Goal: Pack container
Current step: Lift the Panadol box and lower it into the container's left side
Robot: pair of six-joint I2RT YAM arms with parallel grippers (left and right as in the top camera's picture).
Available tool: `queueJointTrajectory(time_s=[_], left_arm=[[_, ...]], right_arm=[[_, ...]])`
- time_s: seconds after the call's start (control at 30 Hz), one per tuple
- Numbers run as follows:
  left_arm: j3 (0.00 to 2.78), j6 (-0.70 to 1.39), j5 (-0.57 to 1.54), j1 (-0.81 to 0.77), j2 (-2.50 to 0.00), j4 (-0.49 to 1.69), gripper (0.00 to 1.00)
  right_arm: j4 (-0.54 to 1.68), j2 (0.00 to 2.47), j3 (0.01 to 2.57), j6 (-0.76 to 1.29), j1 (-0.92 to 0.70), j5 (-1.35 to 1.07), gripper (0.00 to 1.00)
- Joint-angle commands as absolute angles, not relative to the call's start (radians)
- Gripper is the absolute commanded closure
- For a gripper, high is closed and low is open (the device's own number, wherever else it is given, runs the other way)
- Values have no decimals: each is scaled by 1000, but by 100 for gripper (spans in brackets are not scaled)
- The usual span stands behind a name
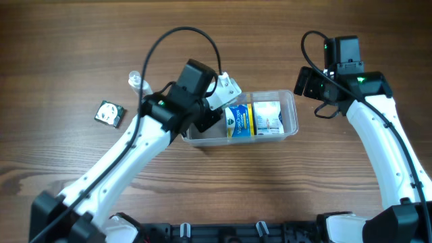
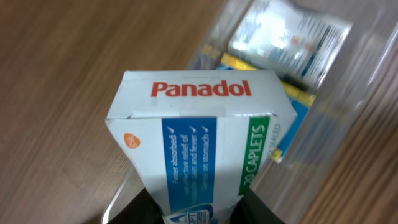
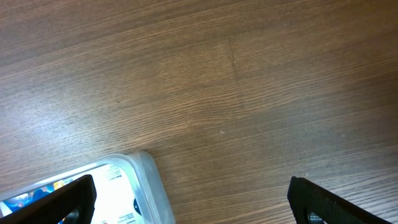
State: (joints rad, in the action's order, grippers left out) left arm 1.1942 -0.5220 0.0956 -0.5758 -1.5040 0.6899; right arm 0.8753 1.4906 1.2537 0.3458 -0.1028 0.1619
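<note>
White Panadol box (image 2: 199,143): red lettering, blue and green panels; brown wood-grain table (image 3: 217,74).

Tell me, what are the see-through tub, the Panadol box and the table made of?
The container looks like clear glossy plastic: you see the packets through its walls. The Panadol box seems printed cardboard, with sharp folded edges. The table shows brown wood grain, though it could be real wood or a printed laminate.

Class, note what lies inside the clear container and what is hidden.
Inside the container: a blue-and-yellow box and a white box. Its left end is covered by the left gripper holding a Panadol box.
</note>
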Motion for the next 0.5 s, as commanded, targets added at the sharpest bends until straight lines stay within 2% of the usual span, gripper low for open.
queueJointTrajectory(time_s=[0.0, 0.07, 0.23, 0.47], left_arm=[[1205, -680, 54, -576, -1575, 687, 72], [1205, -716, 35, -576, -1597, 686, 72], [1205, -776, 2, -576, -1639, 691, 58], [1205, -825, -81, -576, -1660, 702, 56]], right_arm=[[872, 1503, 1263, 341, -99, 176, 0], [872, 1503, 1263, 341, -99, 176, 0], [872, 1503, 1263, 341, -99, 176, 0], [872, 1503, 1263, 342, -99, 176, 0]])
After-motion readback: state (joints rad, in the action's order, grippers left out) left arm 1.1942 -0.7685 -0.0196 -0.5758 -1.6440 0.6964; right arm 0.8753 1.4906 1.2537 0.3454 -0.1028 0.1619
